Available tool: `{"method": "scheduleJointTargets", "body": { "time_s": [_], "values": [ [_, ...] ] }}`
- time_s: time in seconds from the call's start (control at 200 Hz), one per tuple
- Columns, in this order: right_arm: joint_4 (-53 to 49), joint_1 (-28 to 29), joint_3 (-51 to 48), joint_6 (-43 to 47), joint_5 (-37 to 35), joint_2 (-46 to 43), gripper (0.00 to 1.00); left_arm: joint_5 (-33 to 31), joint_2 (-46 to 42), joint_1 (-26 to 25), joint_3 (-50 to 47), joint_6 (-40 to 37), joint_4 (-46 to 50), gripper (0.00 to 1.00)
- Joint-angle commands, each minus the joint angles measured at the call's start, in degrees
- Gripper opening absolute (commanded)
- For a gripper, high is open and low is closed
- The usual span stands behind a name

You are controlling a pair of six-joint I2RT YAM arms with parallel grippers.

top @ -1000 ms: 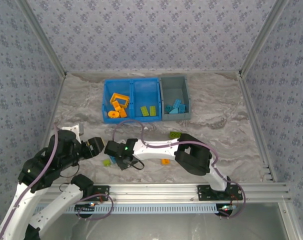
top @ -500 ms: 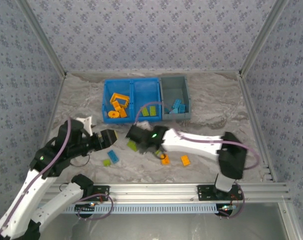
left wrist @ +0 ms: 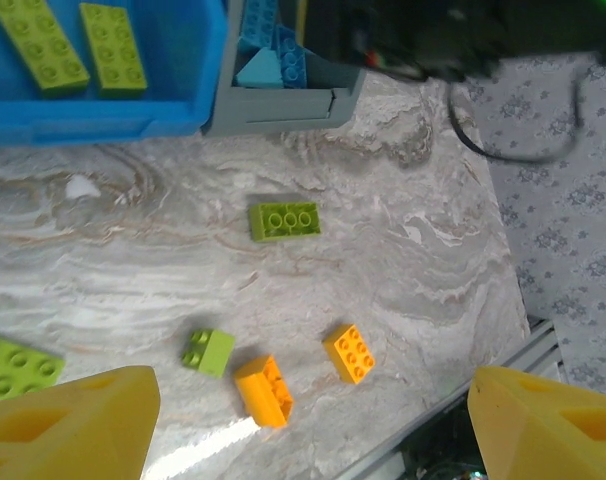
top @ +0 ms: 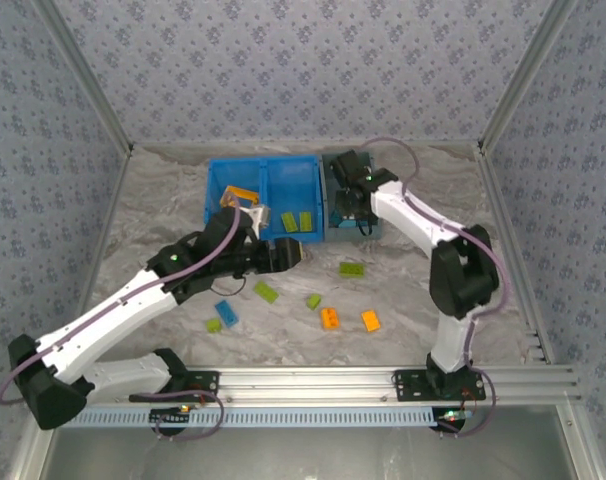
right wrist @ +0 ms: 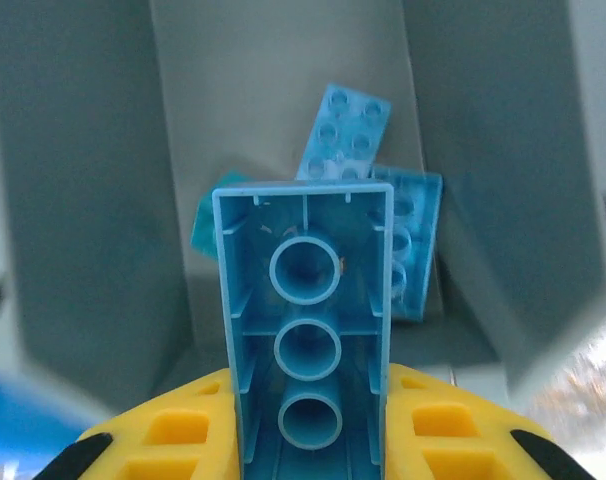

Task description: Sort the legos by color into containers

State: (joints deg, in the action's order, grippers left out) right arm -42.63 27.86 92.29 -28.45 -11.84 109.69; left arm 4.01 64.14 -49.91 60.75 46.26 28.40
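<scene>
Legos (top: 352, 268) are partly sorted. In the blue bin (top: 212, 195), orange pieces (top: 235, 205) sit in the left compartment and lime bricks (top: 297, 222) in the right. The grey bin (top: 368, 234), touching its right side, holds blue bricks (right wrist: 353, 130). On the bench (top: 403, 290) in front of the blue bin lie seven strays: one blue stray (top: 226, 312), four lime, two orange. The left claw (top: 286, 252) hangs spread and empty just before the blue bin. The right claw (top: 348, 200), over the grey bin, pinches a blue brick (right wrist: 305, 380). Judged past halfway.
</scene>
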Motion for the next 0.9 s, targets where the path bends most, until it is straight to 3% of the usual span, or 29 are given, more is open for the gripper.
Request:
{"method": "scheduleJointTargets", "body": {
  "time_s": [0.0, 0.225, 0.425, 0.565, 0.75, 0.894],
  "values": [
    [-1.40, -2.32, 8.54, 4.14, 5.61, 6.54, 0.27, -6.55, 3.87, -4.00, 3.53, -1.72, -5.69, 0.81],
    [-6.39, -4.57, 21.32, 3.73, 9.42, 18.41, 0.32, -16.21, 13.80, -12.87, 8.90, -4.49, -4.56, 0.81],
    [-6.97, -5.27, 22.53, 3.25, 9.96, 19.68, 0.49, -18.59, 20.47, -17.25, 10.76, -4.93, -3.15, 0.77],
    [-6.90, -4.78, 21.54, 3.73, 9.22, 15.31, 0.58, -18.96, 22.55, -18.68, 10.89, -3.09, -1.50, 0.76],
    [-7.73, -3.15, 19.59, 4.37, 5.87, 5.20, 0.56, -18.33, 23.54, -19.07, 7.78, 5.84, 1.03, 0.74],
    [-6.02, -1.30, 10.20, 3.81, 1.53, -8.21, 0.56, -13.71, 26.81, -19.03, 5.64, 14.41, 2.52, 0.72]
  ]
}}
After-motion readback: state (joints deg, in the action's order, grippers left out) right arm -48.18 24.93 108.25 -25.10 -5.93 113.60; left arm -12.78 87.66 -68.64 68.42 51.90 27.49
